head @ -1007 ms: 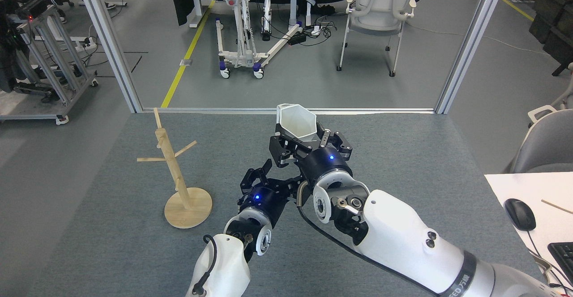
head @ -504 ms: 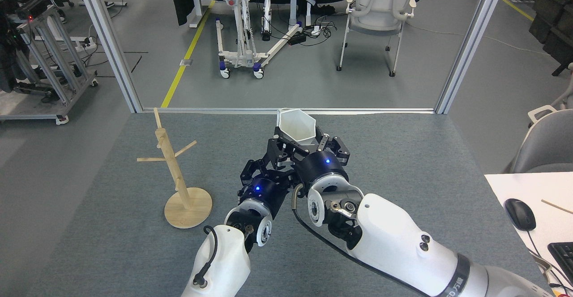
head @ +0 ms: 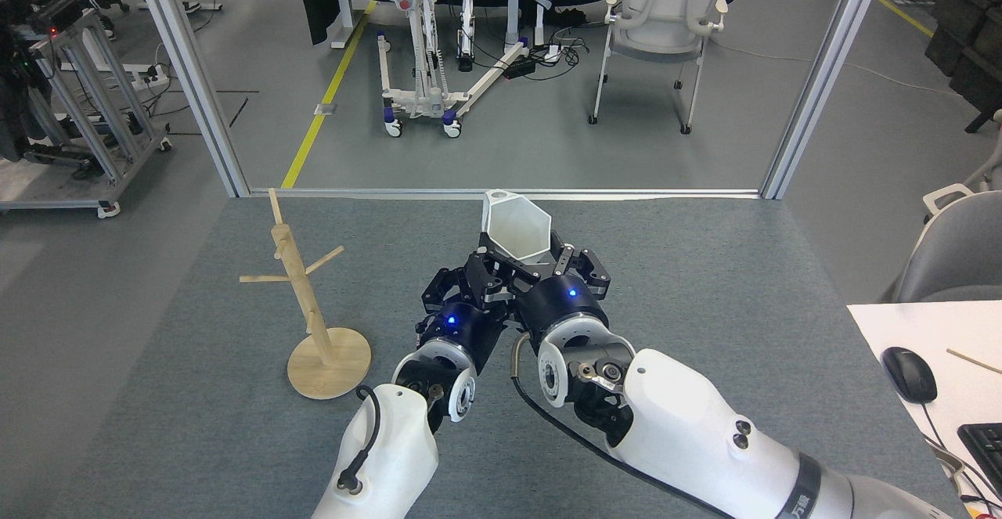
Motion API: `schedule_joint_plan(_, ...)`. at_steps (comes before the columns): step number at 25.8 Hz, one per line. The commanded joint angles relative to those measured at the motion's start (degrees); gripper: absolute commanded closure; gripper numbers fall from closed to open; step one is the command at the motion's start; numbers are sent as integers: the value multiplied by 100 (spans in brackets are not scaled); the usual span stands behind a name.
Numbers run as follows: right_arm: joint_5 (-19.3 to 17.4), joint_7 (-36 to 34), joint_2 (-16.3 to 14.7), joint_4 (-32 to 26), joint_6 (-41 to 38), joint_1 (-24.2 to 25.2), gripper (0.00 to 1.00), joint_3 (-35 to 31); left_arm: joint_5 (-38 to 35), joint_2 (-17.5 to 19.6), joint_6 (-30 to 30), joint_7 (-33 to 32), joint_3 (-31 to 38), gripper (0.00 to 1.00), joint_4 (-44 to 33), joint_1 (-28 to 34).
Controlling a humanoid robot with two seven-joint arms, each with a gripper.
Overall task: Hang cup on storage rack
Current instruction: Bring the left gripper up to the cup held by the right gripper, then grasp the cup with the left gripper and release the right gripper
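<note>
Surroundings: a light wooden mug tree with a round disc base, slim post and thin angled pegs [head: 317, 315] is standing at the left centre of the frame on the grey carpeted surface [head: 704, 284]; a white chair [head: 661, 26] and a white wheeled stand [head: 427, 49] are sitting in the upper part of the frame, a black mouse [head: 910, 374] at the lower right.
In the way: bare carpet is lying between the rack and the grippers; the pegs are carrying nothing.
Cup: a matte white hexagonal faceted cup [head: 515, 225] is sitting at centre frame, well apart from the rack, mouth facing the camera, interior showing empty, small pierced handle at its top.
Right gripper [head: 540, 257]: is clamping the cup's lower part between its black fingers.
Left gripper [head: 454, 288]: is crowding just beside the right one, below and left of the cup; I cannot tell how far apart its fingers are.
</note>
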Motion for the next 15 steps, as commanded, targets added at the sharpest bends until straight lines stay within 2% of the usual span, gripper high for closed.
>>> schedule_joint_plan(1,-2,12,-4,-2,-14,20,100,61,2,13,13,16,2,30,-3,11)
schedule_joint_plan(9,-2,-5,-48,-10,-22,73,100,70,2,13,-13,7,-7,46,-3,29)
schedule_joint_plan(15,7,-5,-48,-10,-22,90,100,70,2,13,-39,7,-7,53,23,29)
